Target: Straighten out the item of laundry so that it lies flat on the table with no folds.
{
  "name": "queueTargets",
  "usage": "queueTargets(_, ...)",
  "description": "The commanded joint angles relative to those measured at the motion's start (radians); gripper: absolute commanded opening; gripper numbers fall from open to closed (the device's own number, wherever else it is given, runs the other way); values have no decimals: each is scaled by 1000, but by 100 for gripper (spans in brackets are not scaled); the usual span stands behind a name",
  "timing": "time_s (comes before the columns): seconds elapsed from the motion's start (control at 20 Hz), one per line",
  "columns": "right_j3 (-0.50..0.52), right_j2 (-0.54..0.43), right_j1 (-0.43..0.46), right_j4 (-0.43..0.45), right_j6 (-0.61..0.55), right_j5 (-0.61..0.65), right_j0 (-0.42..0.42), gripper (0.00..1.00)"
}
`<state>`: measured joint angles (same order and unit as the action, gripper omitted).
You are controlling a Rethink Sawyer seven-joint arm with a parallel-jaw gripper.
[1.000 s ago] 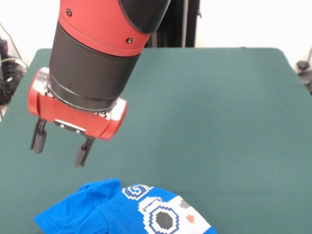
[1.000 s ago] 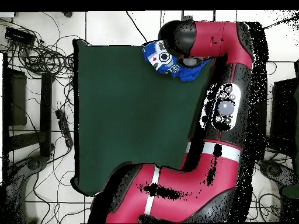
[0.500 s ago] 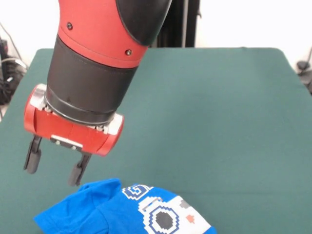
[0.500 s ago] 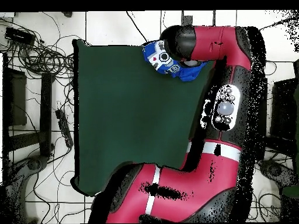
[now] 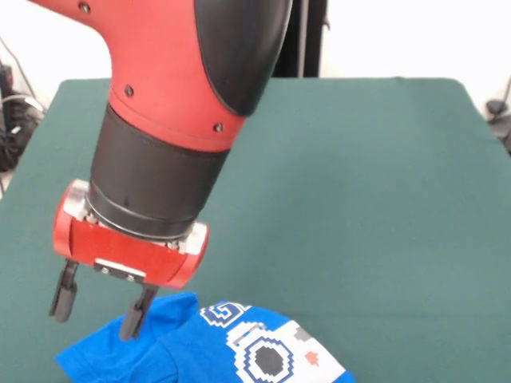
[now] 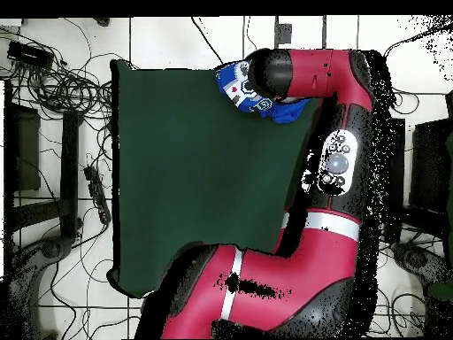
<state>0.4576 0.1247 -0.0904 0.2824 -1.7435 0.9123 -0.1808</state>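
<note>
The bright blue shirt (image 5: 192, 347) lies crumpled at the near edge of the dark green table (image 5: 351, 199) in the front view, its white pixel graphic facing up. My gripper (image 5: 97, 313) is open, well above the shirt's left part, one fingertip (image 5: 131, 323) in front of the cloth. In the overhead view the shirt (image 6: 257, 99) shows at the table's top edge, partly hidden by the arm; the gripper is hidden there.
The red and black arm (image 5: 176, 104) fills the upper left of the front view. In the overhead view cables (image 6: 62, 84) lie on the floor left of the table (image 6: 195, 177), and the arm (image 6: 336, 177) runs along its right side.
My gripper has come down a little and toward the camera, still well above the shirt's left part. It stays open. The shirt has not moved.
</note>
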Motion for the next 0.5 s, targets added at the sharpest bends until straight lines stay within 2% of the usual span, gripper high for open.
queueTargets(0.05, 222, -23, 69, -44, -390, -33, 14, 100)
queueTargets(0.5, 340, 3, 52, -18, -438, -184, 28, 100)
